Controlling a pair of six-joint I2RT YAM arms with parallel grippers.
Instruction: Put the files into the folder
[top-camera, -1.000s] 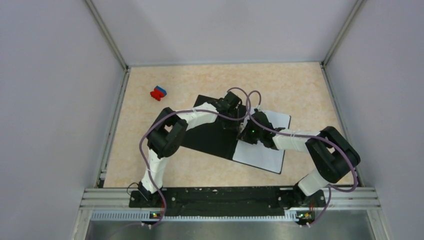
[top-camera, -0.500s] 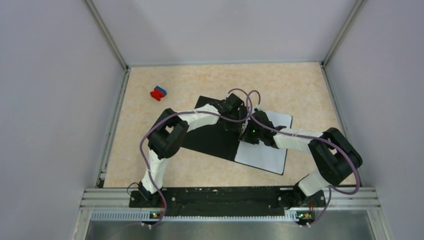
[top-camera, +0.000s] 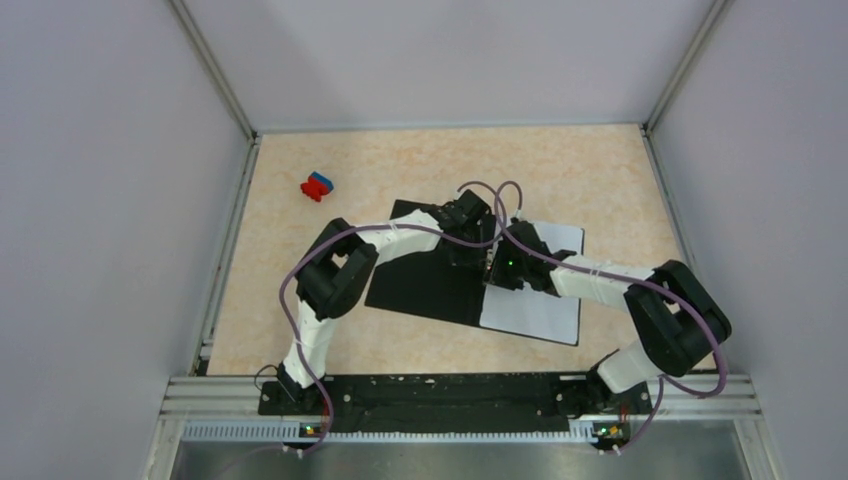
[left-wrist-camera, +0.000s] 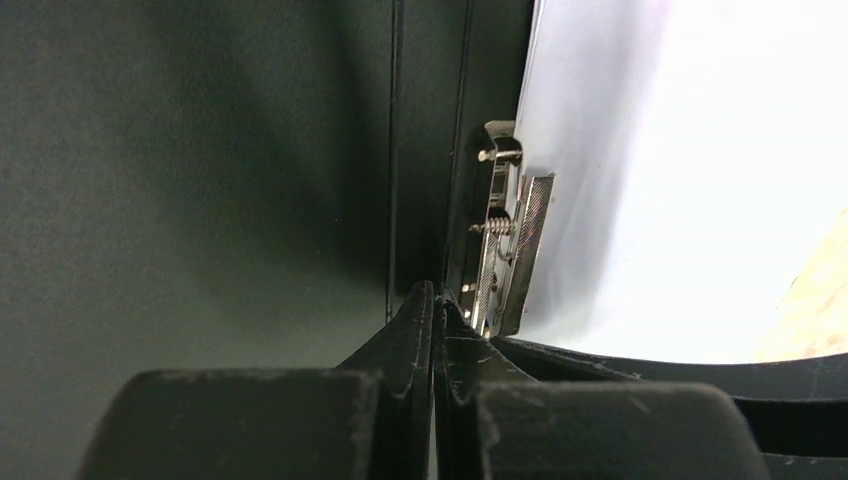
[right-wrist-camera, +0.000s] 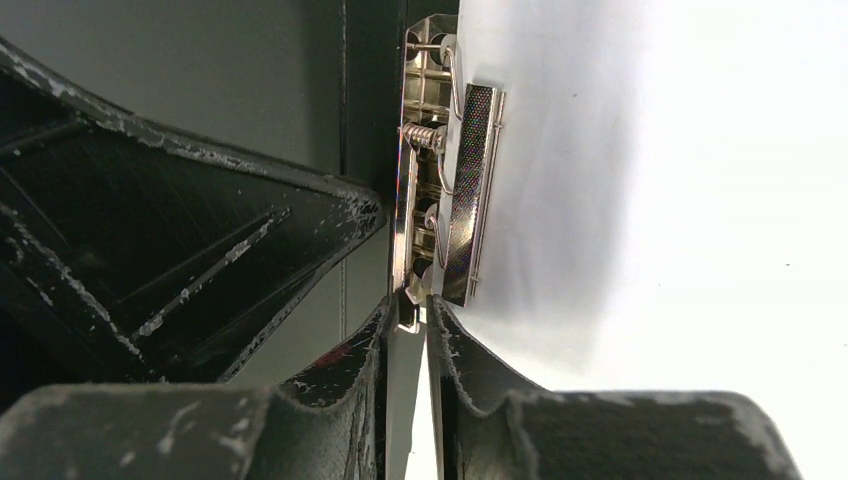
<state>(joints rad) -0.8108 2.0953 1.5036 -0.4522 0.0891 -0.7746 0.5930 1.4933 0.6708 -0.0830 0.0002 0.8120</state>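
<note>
You've got one folder (top-camera: 420, 285), one metal clip (right-wrist-camera: 455, 190), one red-and-blue block (top-camera: 317, 186), and a stack of files (top-camera: 535, 300) you can't count apart.

No text, label, number or sign can be read in any view. The files (top-camera: 532, 302) show only plain white from above and up close — any print on them is too washed out to tell. The folder (top-camera: 420, 285) shows its bare black inside, and the metal clip (right-wrist-camera: 465, 190) has only a fine crosshatch texture.
</note>
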